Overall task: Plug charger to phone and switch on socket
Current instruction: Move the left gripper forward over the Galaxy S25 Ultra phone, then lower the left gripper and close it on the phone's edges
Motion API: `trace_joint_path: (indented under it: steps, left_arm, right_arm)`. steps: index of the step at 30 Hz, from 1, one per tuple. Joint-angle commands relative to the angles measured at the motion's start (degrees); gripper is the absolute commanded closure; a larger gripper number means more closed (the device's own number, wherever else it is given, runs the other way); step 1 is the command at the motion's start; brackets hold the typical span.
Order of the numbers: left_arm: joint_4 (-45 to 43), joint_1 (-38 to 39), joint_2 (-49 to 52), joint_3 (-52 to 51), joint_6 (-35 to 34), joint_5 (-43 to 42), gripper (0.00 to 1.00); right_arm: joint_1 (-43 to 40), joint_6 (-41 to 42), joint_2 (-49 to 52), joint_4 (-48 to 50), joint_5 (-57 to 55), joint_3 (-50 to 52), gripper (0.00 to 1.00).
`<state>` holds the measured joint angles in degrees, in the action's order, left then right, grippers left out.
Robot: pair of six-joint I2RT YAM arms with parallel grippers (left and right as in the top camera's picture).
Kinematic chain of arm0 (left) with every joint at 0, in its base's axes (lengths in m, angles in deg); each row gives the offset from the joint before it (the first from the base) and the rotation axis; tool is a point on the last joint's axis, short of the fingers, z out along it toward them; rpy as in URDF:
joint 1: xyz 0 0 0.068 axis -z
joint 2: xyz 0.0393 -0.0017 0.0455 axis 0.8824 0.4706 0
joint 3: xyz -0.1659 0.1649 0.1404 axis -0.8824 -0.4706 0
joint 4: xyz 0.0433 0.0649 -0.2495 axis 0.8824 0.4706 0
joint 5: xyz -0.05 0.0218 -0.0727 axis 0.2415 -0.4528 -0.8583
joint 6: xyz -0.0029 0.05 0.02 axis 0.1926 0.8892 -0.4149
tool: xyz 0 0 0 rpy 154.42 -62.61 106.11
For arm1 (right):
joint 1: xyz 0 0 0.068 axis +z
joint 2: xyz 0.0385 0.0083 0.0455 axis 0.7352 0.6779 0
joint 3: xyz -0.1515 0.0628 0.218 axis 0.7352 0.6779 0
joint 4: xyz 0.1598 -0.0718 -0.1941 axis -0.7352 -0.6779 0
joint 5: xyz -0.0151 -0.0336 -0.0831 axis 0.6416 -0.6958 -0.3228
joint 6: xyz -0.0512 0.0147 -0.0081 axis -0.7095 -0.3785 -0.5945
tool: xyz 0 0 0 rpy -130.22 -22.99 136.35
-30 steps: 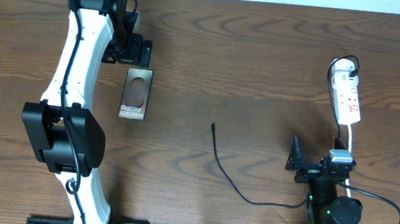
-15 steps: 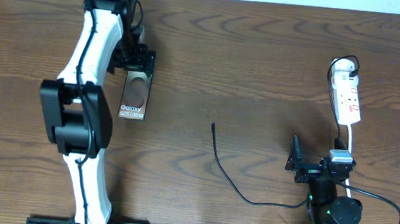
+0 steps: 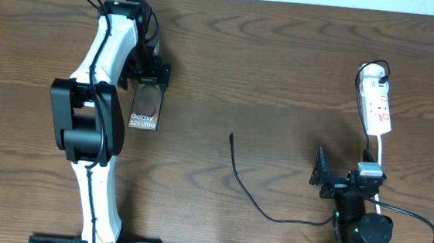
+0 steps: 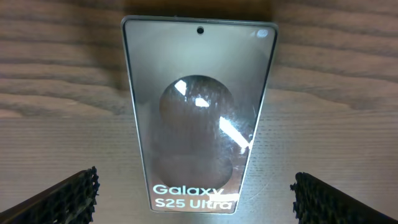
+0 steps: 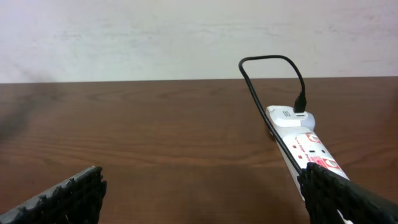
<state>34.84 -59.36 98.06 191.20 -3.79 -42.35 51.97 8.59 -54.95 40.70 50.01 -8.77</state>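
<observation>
The phone point(image 3: 145, 110) lies flat on the wooden table at the left, its "Galaxy S25 Ultra" lettering at the near end. My left gripper point(image 3: 152, 76) hovers over the phone's far end, open. In the left wrist view the phone point(image 4: 199, 106) fills the middle and the left gripper point(image 4: 194, 186) spreads wider than it, touching nothing. The charger point(image 3: 240, 183) trails across the middle, its plug tip point(image 3: 231, 136) free on the table. The socket point(image 3: 377, 103) lies at the right. My right gripper point(image 3: 343, 178) rests open just short of it. The right wrist view shows the socket point(image 5: 305, 146) ahead to the right, with the charger point(image 5: 273, 59) looping into its far end.
The socket's thick white cord point(image 3: 380, 161) runs toward the near edge past my right arm. A pale wall point(image 5: 186, 37) stands behind the table's far edge. Bare wood lies between the phone and the charger's tip.
My left arm has folded in, and its gripper has come nearer and slightly right, from beyond the phone to over its far end. The right arm, charger and socket have not moved.
</observation>
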Motion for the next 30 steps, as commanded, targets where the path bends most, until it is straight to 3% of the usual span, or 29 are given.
trace_joint_path:
  steps: [1,30]
  left_arm:
    - [-0.9,-0.2,0.7,-2.5,-0.2,-0.5,0.02]
    - [-3.1,-0.3,0.6,-5.2,0.0,-0.5,0.02]
  right_arm:
    - [0.5,-0.7,-0.3,-0.2,-0.3,0.0,0.01]
    - [0.5,-0.7,-0.3,-0.2,-0.3,0.0,0.01]
